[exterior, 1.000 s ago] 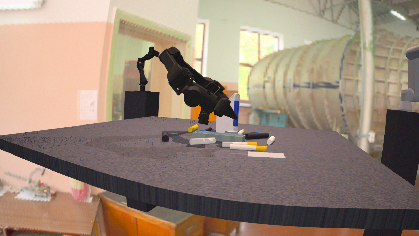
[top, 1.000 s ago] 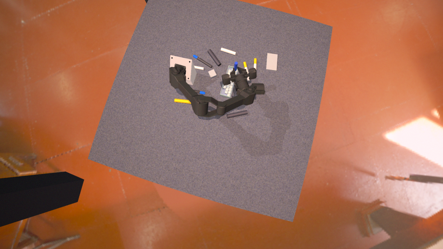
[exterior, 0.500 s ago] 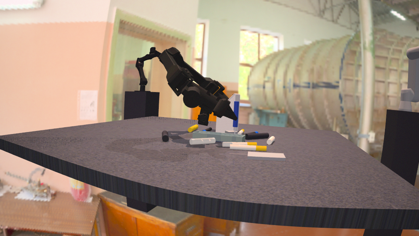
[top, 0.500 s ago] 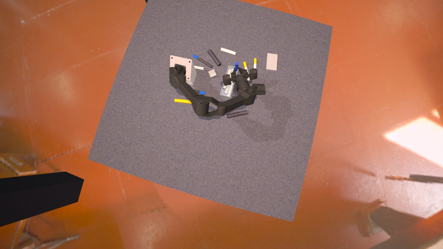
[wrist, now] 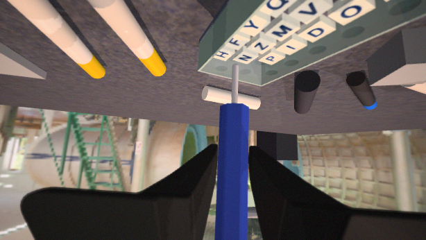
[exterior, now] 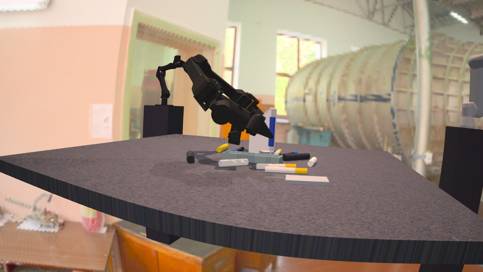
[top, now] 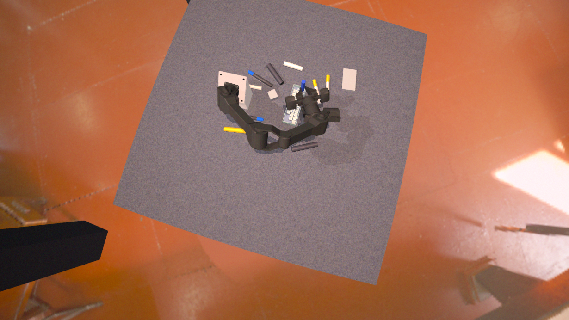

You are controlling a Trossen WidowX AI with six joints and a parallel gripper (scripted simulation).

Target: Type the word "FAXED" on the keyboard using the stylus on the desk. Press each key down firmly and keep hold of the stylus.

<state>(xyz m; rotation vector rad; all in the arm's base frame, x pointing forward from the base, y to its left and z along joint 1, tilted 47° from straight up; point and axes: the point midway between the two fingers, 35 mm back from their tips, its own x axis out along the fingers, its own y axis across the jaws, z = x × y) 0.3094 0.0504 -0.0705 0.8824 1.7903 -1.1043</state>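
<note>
Wrist view first: the gripper (wrist: 232, 163) is clamped narrow on the blue stylus (wrist: 232, 146), one black finger (wrist: 194, 180) pressed against each side of the shaft. The thin grey tip of the stylus reaches up to the near edge of the keyboard (wrist: 222, 67), right at the green frame just below the row reading H, N, P. Whether the tip actually touches the frame or sits just off it, I can't tell from here. Cream keys with blue letters show beyond: F, Y, Z, M, I, D, O.

Over to the exterior view: the stylus (exterior: 271, 130) stands upright, gripped at mid-shaft, its tip down at the right end of the keyboard (exterior: 251, 157). The arm slopes down to it from the upper left.

From the top, the keyboard (top: 292, 115) lies partly under the wrist on the grey desk (top: 238, 206). Around it sit two yellow-tipped white markers (top: 327, 81), a white cylinder (top: 293, 65), dark cylinders (top: 275, 73) and a pale flat card (top: 349, 79), all apart from the gripper.
</note>
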